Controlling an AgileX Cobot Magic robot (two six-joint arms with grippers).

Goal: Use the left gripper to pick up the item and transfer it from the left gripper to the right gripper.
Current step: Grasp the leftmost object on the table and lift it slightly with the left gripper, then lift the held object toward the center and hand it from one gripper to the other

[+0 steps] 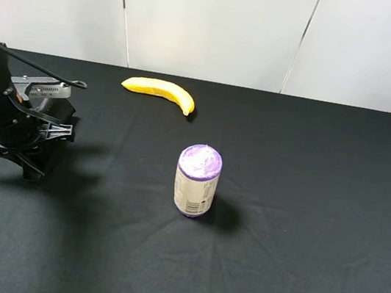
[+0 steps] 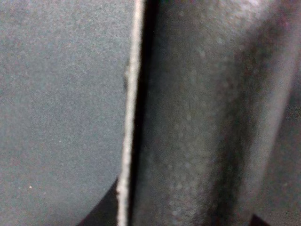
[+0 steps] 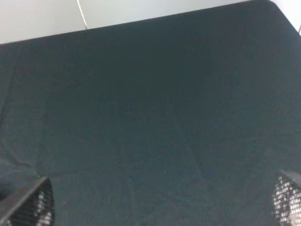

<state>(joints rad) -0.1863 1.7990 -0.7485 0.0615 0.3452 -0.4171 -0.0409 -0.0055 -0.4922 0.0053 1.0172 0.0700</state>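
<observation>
My left gripper (image 1: 25, 164) is at the left of the table, lowered with its fingers down at the black cloth. Its jaws are dark against the cloth and hard to read. The left wrist view is filled by a blurred, very close matte black surface with a pale edge, which looks like the item (image 2: 202, 117). In the high view the item is partly hidden by the hand. My right gripper (image 3: 162, 207) is out of the high view. Its two mesh fingertips (image 3: 37, 202) stand far apart over bare cloth, holding nothing.
A yellow banana (image 1: 161, 91) lies at the back of the table. A purple-topped can (image 1: 197, 180) stands upright near the middle. The black tablecloth (image 1: 313, 247) covers the table, and white wall panels (image 1: 215, 23) stand behind it.
</observation>
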